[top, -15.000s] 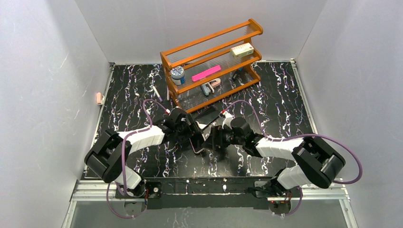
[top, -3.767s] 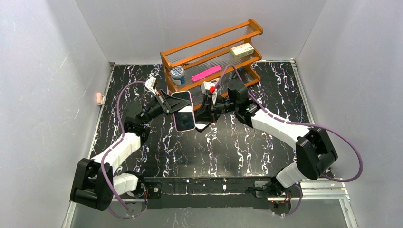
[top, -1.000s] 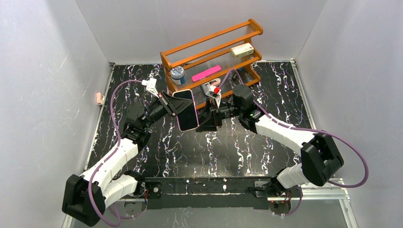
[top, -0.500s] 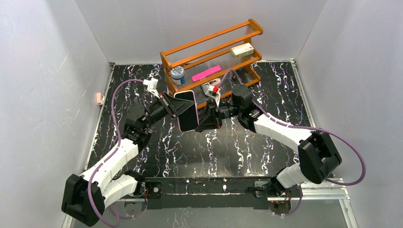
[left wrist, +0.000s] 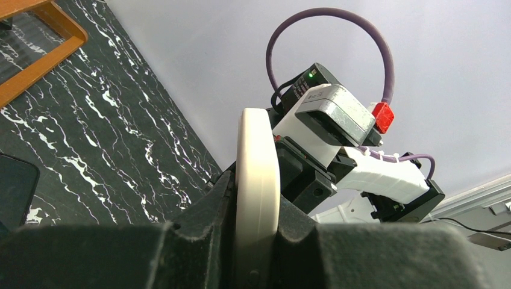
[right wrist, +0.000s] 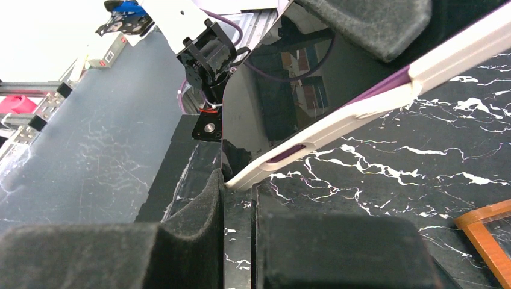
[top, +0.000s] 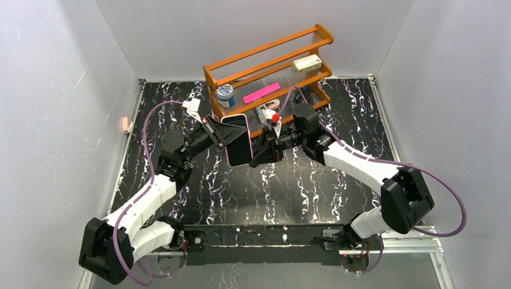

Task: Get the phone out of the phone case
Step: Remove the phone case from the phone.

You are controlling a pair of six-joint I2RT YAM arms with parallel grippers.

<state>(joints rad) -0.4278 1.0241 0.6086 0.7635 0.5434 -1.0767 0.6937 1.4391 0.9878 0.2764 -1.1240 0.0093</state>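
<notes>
The phone in its pale pink case (top: pixel 239 144) is held on edge above the table, its dark side toward the camera. My left gripper (top: pixel 224 135) is shut on it from the left. In the left wrist view the cream case edge (left wrist: pixel 258 174) stands clamped between my left gripper's jaws (left wrist: pixel 258 241). My right gripper (top: pixel 256 150) meets the case from the right. In the right wrist view the black phone screen (right wrist: pixel 289 102) and the case (right wrist: pixel 361 108) slant upward. The case's lower corner sits pinched at the tips of my right gripper (right wrist: pixel 240 186), whose jaws stand a narrow gap apart.
An orange wooden rack (top: pixel 271 60) stands at the back, just behind both grippers, holding a blue-lidded jar (top: pixel 225 91), a pink strip (top: pixel 261 92) and a small box (top: pixel 306 63). The black marble tabletop (top: pixel 289 186) lies below. Grey walls close in on three sides.
</notes>
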